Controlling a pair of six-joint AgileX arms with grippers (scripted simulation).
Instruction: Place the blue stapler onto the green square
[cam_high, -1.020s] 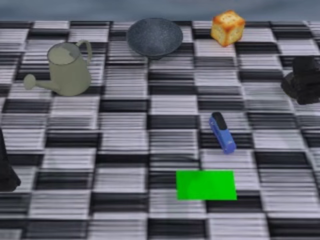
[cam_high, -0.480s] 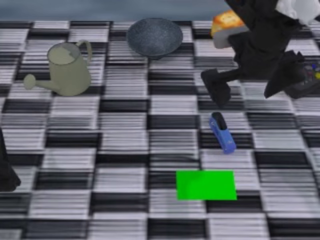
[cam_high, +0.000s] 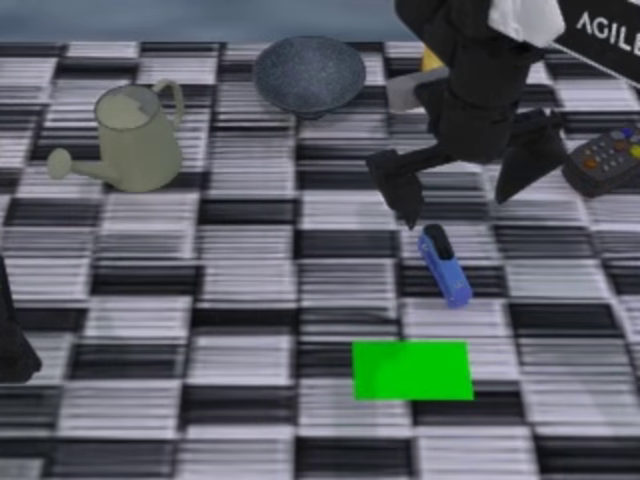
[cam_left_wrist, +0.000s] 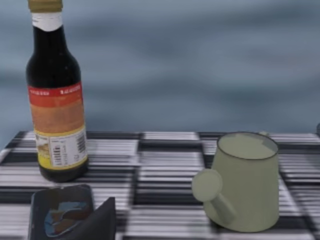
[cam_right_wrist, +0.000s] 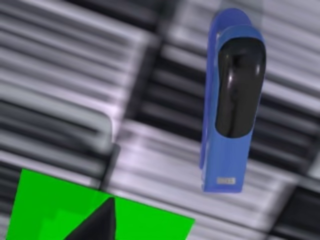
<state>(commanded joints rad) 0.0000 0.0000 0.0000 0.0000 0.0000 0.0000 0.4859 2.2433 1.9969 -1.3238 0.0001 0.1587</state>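
Note:
The blue stapler (cam_high: 444, 265) with its black rounded end lies flat on the checkered table, right of centre; the right wrist view shows it too (cam_right_wrist: 232, 105). The green square (cam_high: 412, 370) lies a tile nearer the front edge and is bare, also in the right wrist view (cam_right_wrist: 50, 210). My right gripper (cam_high: 465, 180) hangs open just behind the stapler, its fingers spread wide and apart from it. One dark fingertip (cam_right_wrist: 102, 220) shows over the green patch. My left arm (cam_high: 12, 345) is parked at the left edge, with one fingertip (cam_left_wrist: 102, 220) in its wrist view.
An olive watering can (cam_high: 135, 135) stands at the back left, a grey bowl (cam_high: 308, 75) at the back centre, and a dark remote (cam_high: 605, 160) with coloured buttons at the right. A sauce bottle (cam_left_wrist: 55, 100) shows in the left wrist view.
My right arm has swung in from the right edge, moving left and toward the stapler. It uncovered the remote and now hides the bread cube. The stapler has not moved.

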